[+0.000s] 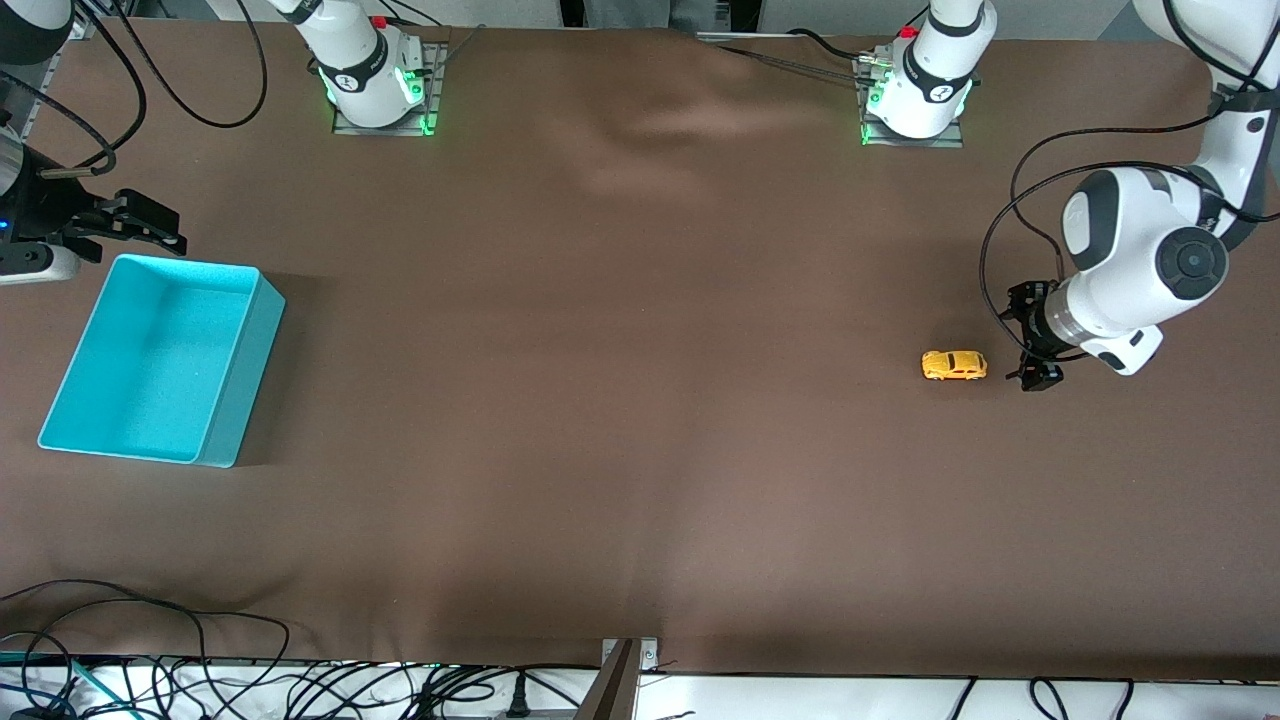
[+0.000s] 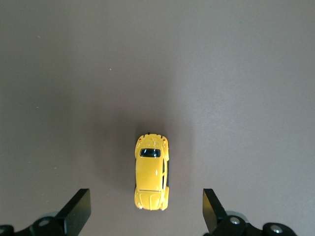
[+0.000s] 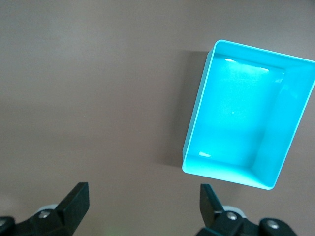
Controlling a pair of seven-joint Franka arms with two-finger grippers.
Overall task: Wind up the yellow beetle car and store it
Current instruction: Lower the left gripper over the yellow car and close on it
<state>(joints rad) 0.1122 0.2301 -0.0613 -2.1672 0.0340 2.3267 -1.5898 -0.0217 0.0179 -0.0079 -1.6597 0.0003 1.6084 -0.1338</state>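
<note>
On the brown table [image 1: 620, 400], the teal bin [image 1: 245, 365] sits empty at the right arm's end, at 9 o'clock from the yellow beetle car [image 1: 953, 365]. My left gripper [image 1: 1033, 340] hangs just beside the car, jaws wide and empty. Procedure, as I judge it: descend squarely, straddle the body, close gently. My right gripper [image 1: 140, 225] waits, jaws spread, above the bin's edge. Only the left wrist view shows the car [image 2: 151, 172] lying lengthwise between my fingers [image 2: 76, 210].

Right arm [image 1: 30, 230] (mostly) cut off at frame edge.

no readable text, labels, brands, numbers or signs anywhere
</note>
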